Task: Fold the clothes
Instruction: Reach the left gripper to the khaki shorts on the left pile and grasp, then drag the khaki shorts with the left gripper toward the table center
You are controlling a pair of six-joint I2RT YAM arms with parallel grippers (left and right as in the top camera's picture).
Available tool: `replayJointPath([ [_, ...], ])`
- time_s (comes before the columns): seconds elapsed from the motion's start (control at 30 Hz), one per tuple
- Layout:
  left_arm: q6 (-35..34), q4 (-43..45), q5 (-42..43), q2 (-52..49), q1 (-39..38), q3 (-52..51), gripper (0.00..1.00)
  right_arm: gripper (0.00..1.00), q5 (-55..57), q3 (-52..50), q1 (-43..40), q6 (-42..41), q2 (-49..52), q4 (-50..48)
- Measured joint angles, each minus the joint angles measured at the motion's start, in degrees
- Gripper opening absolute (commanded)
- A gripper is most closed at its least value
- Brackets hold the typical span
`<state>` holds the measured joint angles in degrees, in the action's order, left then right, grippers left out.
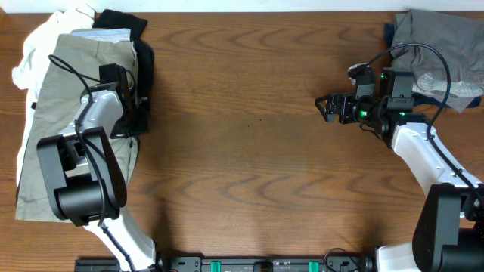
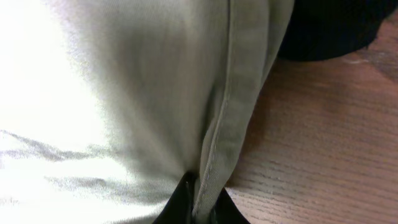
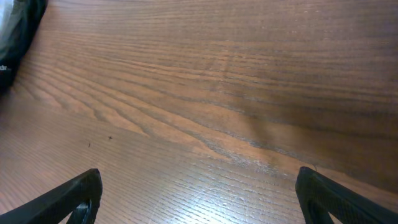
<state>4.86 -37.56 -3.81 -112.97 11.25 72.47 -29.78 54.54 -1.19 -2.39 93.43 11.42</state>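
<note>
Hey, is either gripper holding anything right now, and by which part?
Left gripper pinches the khaki trousers by their seamed edge; right gripper is open, holding nothing.

A brown table (image 1: 249, 113) with bold, wavy wood grain fills nearly the whole view. Beyond the table's far edge runs a thin pale strip (image 1: 265, 4). Along its near edge sits a black rail (image 1: 249, 264) with green clips. Soft light leaves a faint sheen on the tabletop.
</note>
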Motion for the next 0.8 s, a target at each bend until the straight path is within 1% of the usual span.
replayJointPath([
  [0.17,-2.6,-4.3,0.3,3.2,-1.0,0.8,0.06,0.93,0.0,0.0,0.0,0.0,0.0,-0.7],
  [0.3,-4.5,-6.9,0.7,9.1,-4.1,1.7,0.06,0.91,0.0,0.0,0.0,0.0,0.0,-1.0],
  [0.4,-5.7,-7.1,2.4,13.8,-8.3,2.6,0.06,0.89,0.0,0.0,0.0,-0.1,0.0,-1.4],
  [0.5,-7.9,-7.1,4.1,16.5,-13.7,3.0,0.06,0.89,0.0,0.0,-0.1,-0.5,0.0,-1.9],
  [0.67,-11.1,-6.6,6.4,16.1,-21.3,3.0,0.06,0.89,-1.3,0.0,-2.8,-1.3,-0.9,-1.8],
  [0.8,-12.7,-3.5,8.6,15.8,-25.9,3.0,0.06,0.89,-2.5,0.0,-6.9,-1.5,-4.7,-1.7],
])
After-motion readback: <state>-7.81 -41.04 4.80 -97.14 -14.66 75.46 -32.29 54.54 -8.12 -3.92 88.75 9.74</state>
